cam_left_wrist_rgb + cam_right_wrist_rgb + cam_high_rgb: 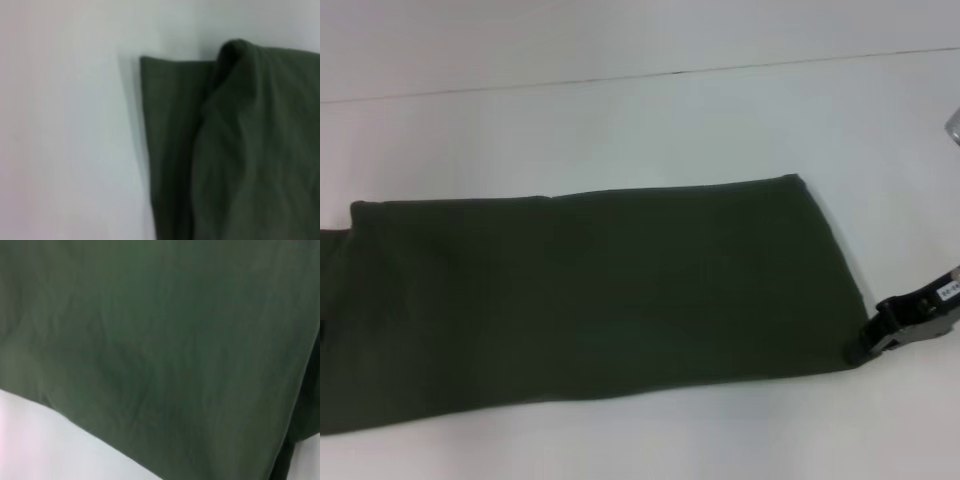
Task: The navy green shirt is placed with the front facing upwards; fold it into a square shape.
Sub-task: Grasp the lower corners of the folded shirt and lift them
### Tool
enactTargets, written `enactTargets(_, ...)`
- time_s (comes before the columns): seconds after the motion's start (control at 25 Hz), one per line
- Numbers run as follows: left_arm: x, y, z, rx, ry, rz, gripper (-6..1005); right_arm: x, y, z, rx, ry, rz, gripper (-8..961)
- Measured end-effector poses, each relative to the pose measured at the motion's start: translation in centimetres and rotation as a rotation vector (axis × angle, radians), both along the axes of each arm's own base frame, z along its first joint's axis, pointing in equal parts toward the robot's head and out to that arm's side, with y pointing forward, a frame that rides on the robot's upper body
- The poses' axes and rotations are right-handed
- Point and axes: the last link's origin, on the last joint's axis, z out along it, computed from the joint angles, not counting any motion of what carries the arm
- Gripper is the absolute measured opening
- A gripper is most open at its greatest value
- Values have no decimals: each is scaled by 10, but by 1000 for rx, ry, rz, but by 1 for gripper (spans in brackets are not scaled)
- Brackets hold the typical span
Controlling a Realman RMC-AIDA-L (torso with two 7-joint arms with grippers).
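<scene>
Across the white table (620, 110), the navy green shirt (590, 300) is laid as a long folded band, plain side up. Its near right corner is pinched by the right gripper (865, 352), clenched on the cloth; the left gripper is not seen.

I see a plain white surface (620, 110) in my head view. A thin dark seam (650, 75) runs across it near the far edge, climbing slightly toward the right, with paler white beyond it.
</scene>
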Motion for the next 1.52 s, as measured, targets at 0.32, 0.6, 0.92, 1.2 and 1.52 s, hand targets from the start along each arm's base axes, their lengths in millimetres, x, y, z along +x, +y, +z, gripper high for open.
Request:
enactTargets(0.32,1,0,-1,-3,0,-2,752,8,-4,10,30,-30,-25,11)
enactTargets(0.6,2,1,-1,-4,-1,-3,753,17,-8,18,38,-44,-54,12)
enactTargets(0.92,3,2,-1,-2,1,-6,752,24,-13,26,53,-67,-78,12)
enactTargets(1.2,2,2,-1,1,3,-6,753,21,-11,26,59,-52,-89,19)
enactTargets(1.52,2,3,0,9,6,-8,753,21,-11,35,66,-46,-111,36)
